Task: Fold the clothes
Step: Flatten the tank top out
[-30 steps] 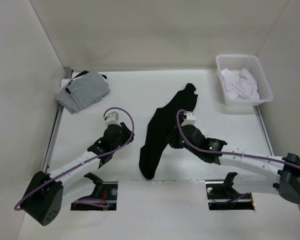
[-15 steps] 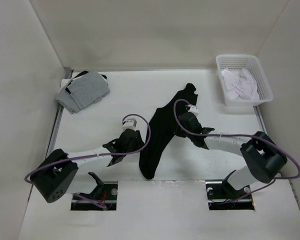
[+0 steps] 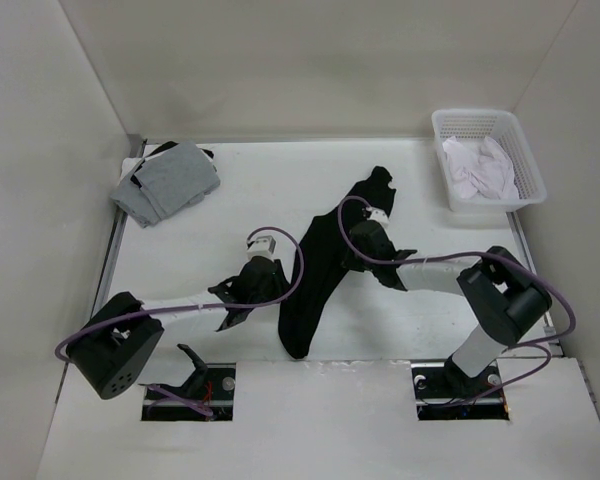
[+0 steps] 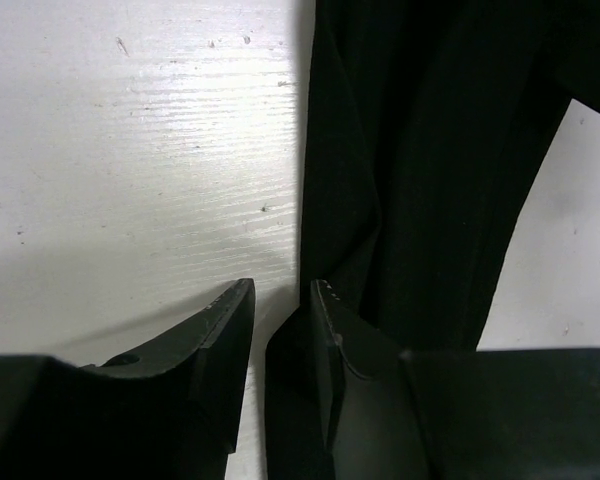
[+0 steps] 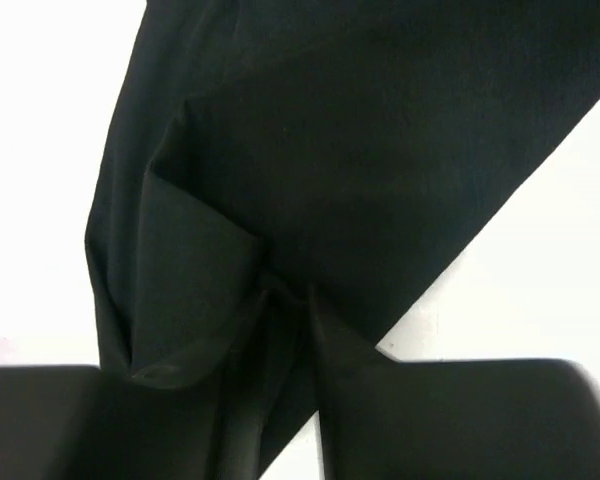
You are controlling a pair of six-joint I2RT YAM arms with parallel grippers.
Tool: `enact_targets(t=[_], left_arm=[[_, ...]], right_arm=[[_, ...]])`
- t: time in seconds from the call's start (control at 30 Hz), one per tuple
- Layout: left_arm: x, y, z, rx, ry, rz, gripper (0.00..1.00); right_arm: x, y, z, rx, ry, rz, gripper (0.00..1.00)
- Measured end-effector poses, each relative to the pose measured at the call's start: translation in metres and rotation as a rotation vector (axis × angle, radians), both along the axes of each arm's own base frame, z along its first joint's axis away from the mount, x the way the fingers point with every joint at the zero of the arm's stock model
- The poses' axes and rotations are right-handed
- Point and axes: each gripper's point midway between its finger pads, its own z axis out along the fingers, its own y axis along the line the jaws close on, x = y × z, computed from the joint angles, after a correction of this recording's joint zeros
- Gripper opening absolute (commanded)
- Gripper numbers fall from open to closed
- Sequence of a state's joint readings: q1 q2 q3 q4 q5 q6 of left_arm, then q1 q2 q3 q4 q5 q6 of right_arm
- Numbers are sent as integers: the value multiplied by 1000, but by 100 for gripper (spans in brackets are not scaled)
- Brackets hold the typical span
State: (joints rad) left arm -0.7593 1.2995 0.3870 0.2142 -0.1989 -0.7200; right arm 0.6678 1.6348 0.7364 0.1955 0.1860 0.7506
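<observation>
Left tool (image 4: 282, 290) narrowly ajar, low.

Overhead camera looks down over table (image 3: 230, 200) — wrist cameras close, sharing black top (image 3: 300, 320).

No legible writing in any view.
No text, label, brand, number or sign can be read on the black top (image 3: 315, 275), nor on anything lying around it on the surface (image 3: 260, 190).
</observation>
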Motion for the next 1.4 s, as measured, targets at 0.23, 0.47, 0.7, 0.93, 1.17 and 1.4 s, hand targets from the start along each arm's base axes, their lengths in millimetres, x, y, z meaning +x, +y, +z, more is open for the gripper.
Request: enact_targets(t=[0.23, 0.47, 0.7, 0.93, 1.17, 1.4], left_arm=[[1, -2, -1, -11, 5, -6, 23], [4, 0, 7, -22, -12, -4, 27], [6, -3, 18, -29, -38, -17, 37], [6, -35, 26, -28, -44, -88, 43], [24, -52, 41, -21, -83, -86, 46], [44, -49, 0, 126, -24, -57, 14]], right_arm=[[3, -3, 1, -3, -12, -24, 2], [-29, -59, 89, 121, -215, -180, 0], [-86, -122, 162, 413, -385, -381, 0], [-102, -145, 114, 323, -270, -480, 0], [-102, -130, 78, 242, -191, -430, 0], [-97, -116, 79, 255, -193, -384, 0]])
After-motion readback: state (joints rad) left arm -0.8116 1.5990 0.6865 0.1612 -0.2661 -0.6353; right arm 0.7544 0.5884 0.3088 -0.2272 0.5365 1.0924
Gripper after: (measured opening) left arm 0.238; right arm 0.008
